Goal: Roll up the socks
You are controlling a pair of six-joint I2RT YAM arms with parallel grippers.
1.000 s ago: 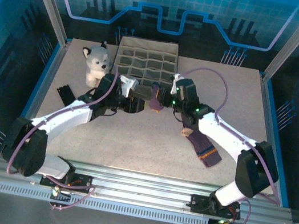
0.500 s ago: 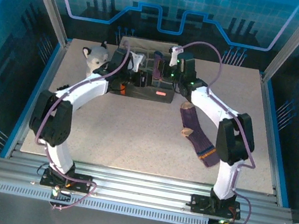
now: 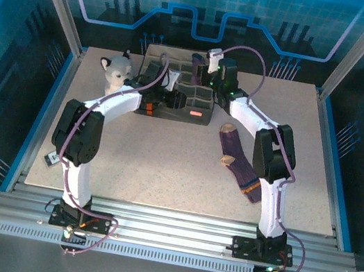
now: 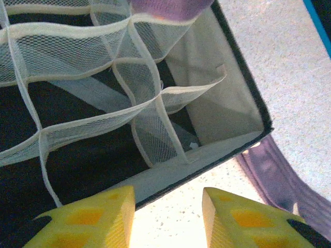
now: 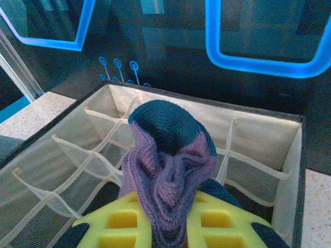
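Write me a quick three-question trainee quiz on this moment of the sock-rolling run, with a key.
1. True or false: the right pincer is shut on the navy-toed sock, holding it over the divided organizer box.
2. What is between the fingers of the left pincer? A) a sock B) the box's edge C) nothing
3. Fill in: the other purple sock lies flat on the ____, to the right of the box in the top view.

Key: 1 true; 2 C; 3 table.
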